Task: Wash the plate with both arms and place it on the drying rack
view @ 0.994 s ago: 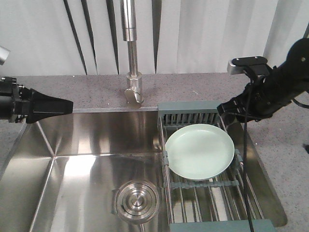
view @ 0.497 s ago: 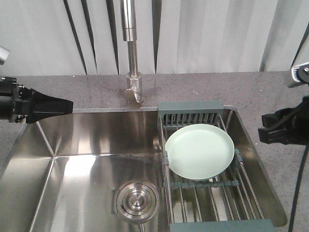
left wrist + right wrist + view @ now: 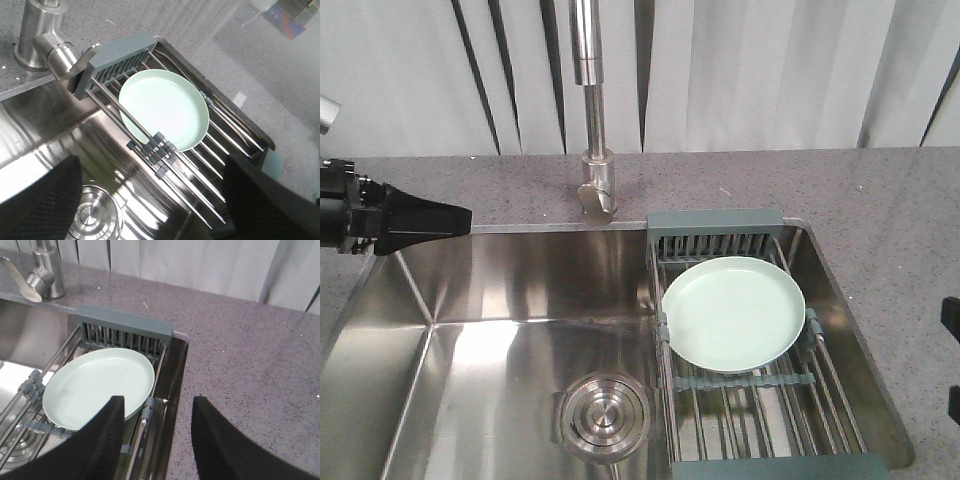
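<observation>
Speckled grey countertop (image 3: pixel 880 200) wraps a stainless sink (image 3: pixel 500 300) under a steel faucet (image 3: pixel 592 120), with pale curtains behind. Spanning the sink's right part is the drying rack (image 3: pixel 715 222), and the plate (image 3: pixel 733 312) lies on its rods, face up and slightly tilted, close to the grey-teal end piece at 12 o'clock; being round, it offers no long axis to line up with. In the front view the left gripper (image 3: pixel 440 222) hangs over the sink's far left edge, at about 9 o'clock from the plate and well apart from it; its wrist view shows both fingers spread wide with nothing between them, the plate at roughly 12 o'clock ahead. The right gripper (image 3: pixel 156 440) is nearly out of the front view, yet its wrist camera shows parted, empty fingers with the plate's rim near the left finger, at about 10 o'clock. The right arm looks the nearer one. With the plate already on the rack, placing appears done, and I judge little remains beyond parking the arms.
</observation>
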Available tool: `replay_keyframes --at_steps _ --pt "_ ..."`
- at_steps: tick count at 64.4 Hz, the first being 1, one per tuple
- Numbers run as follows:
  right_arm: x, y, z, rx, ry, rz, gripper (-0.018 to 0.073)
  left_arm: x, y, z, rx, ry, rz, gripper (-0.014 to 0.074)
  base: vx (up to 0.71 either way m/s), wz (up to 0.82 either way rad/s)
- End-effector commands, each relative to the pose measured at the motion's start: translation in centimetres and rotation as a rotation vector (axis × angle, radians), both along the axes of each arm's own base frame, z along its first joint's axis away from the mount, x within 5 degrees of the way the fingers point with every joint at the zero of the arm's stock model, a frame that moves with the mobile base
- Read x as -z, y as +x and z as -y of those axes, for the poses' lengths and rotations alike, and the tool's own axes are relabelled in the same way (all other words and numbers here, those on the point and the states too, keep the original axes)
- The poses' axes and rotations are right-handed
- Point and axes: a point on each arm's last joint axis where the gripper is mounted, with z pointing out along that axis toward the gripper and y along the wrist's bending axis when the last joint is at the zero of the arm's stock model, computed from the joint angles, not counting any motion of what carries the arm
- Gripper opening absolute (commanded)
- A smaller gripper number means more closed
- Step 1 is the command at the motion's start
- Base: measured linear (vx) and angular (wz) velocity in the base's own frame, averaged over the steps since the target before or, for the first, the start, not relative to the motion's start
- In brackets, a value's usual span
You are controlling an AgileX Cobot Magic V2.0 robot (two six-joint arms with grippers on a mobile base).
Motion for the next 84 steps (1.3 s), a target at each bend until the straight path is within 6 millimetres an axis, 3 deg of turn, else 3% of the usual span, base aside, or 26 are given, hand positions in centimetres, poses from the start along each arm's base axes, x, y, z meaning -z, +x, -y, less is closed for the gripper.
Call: replay_keyframes --at_steps 1,22,34,84 --pt "-0.7 -1.4 0.3 0.013 0.01 0.131 0.0323 -2.3 -0.7 0.4 0.016 -0.067 0.065 0.0556 0.0 0.0" --pt "4.3 -3.7 0.5 0.013 -0.004 0.123 0.0323 -2.3 -0.7 0.4 0.016 -0.067 0.065 0.0556 0.0 0.0" --pt "4.1 -3.5 0.6 0.023 0.006 0.186 0.0323 -2.3 -0.7 0.4 0.016 -0.067 0.065 0.0556 0.0 0.0" --pt "4.2 -3.6 0.6 0.022 0.004 0.174 0.0323 -2.3 -0.7 0.4 0.016 -0.067 0.065 0.0556 0.0 0.0"
